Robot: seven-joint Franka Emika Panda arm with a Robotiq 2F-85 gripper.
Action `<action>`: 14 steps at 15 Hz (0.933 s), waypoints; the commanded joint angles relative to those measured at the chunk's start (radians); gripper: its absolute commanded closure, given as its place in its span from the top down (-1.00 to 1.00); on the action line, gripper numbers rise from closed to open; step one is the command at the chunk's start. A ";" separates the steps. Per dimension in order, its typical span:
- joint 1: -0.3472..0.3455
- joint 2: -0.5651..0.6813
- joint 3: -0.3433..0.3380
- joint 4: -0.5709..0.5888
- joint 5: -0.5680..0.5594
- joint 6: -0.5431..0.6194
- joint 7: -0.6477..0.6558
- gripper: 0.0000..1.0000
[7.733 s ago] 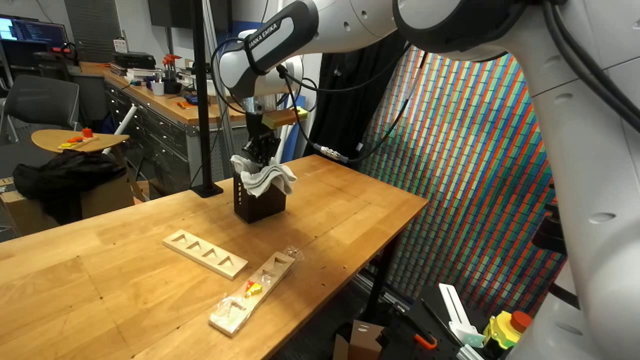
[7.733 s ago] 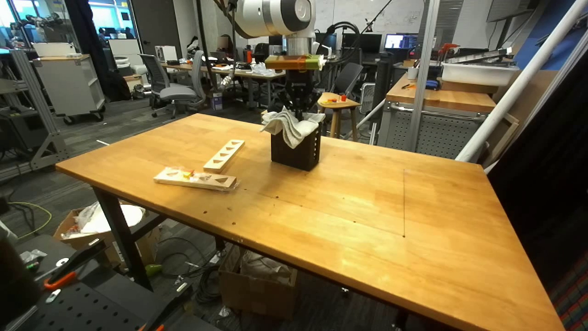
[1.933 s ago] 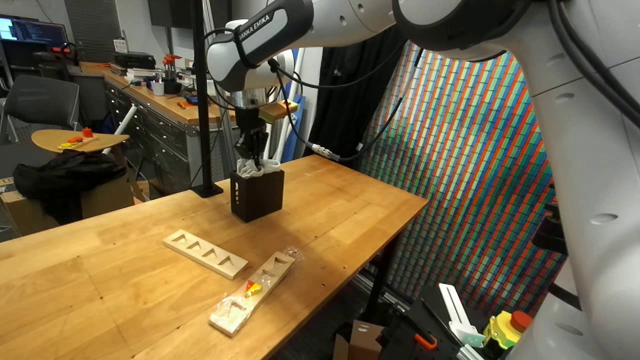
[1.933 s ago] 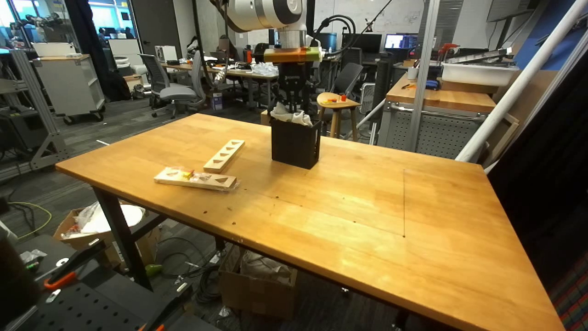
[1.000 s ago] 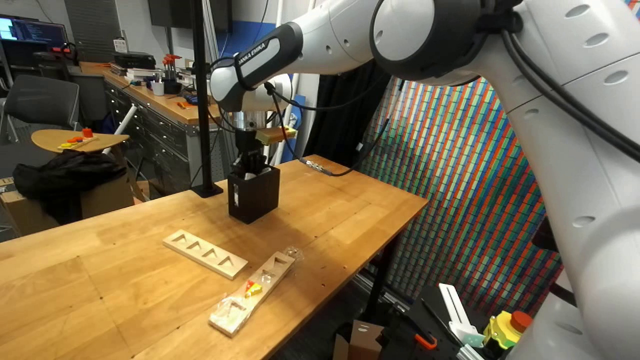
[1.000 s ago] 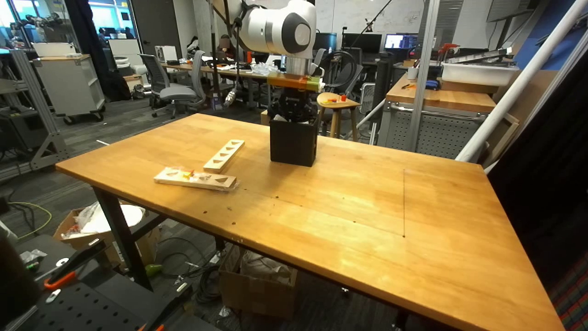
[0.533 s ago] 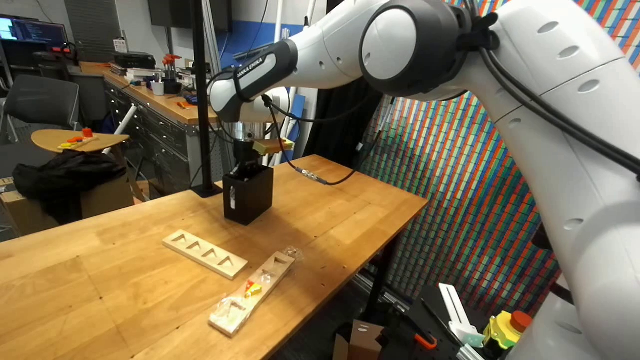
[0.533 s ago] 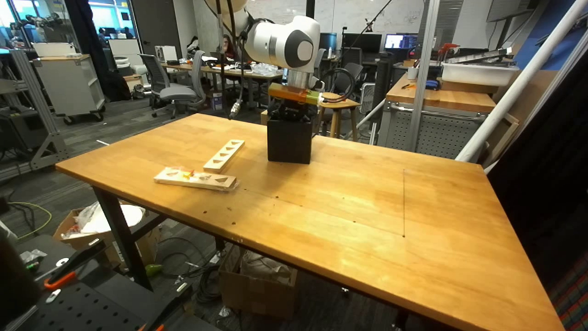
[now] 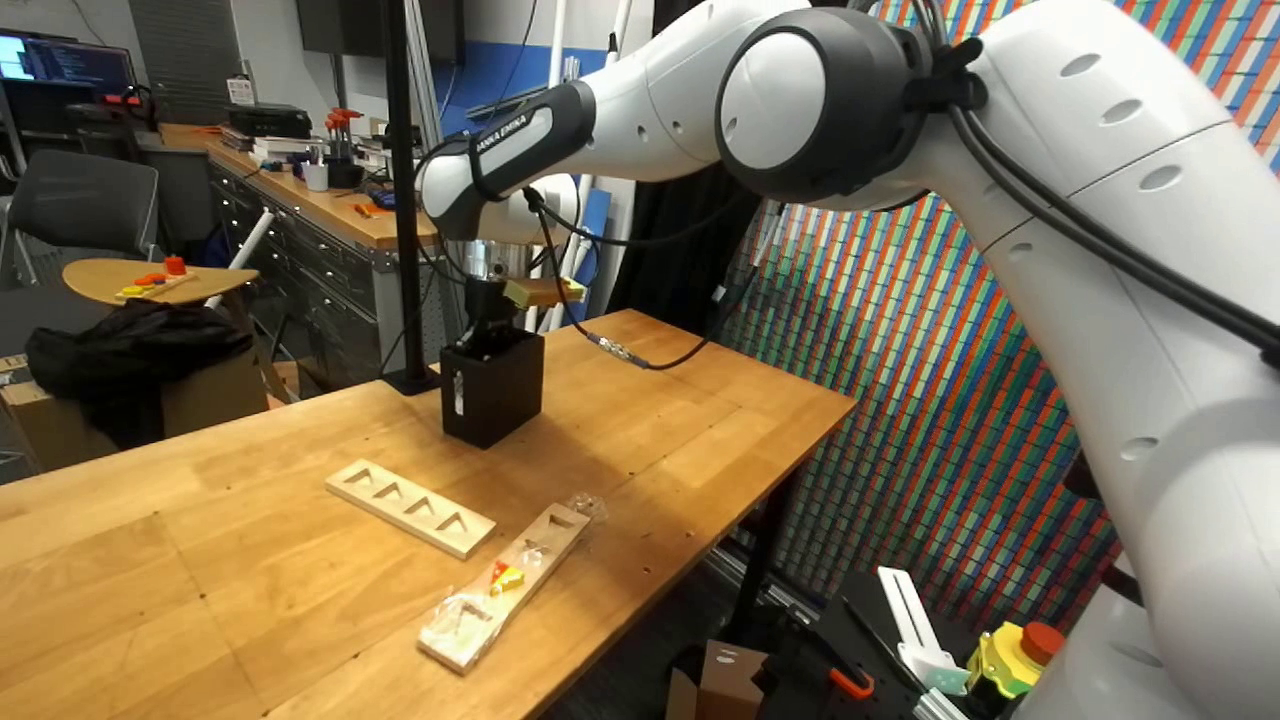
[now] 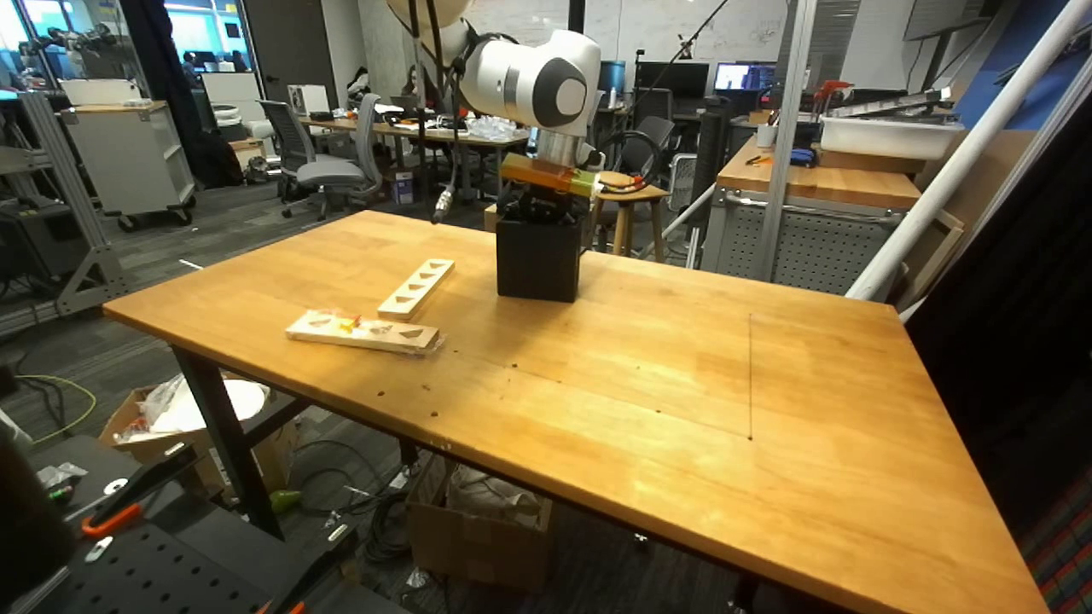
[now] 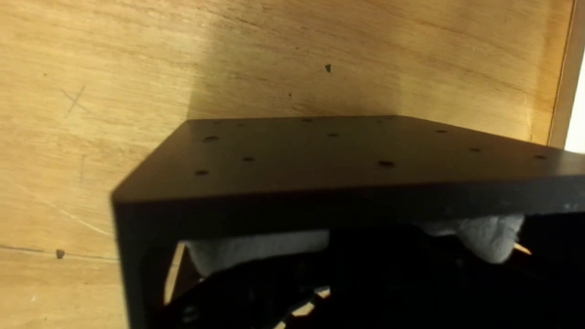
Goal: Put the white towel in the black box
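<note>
- Inside the black box (image 9: 495, 392), there's the white towel (image 11: 256, 244), tucked below the rim!
- Fingers (image 11: 256, 285) together, down in the box; towel pinched or not, that's hidden.
- Placing looks done; lifting clear seems left.

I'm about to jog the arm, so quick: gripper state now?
Black gripper: closed, its lower end hidden in the perforated black box; whether it holds the white cloth towel cannot be told.

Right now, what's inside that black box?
Parts of the white towel show inside the black box, with the gripper poking in. The box and the gripper hide the rest.
</note>
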 commanded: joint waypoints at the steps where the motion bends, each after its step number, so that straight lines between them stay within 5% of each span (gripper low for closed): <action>1: 0.005 -0.044 -0.006 -0.002 -0.013 -0.013 -0.005 -0.77; 14: -0.011 -0.293 -0.026 -0.151 -0.054 0.051 -0.069 -0.77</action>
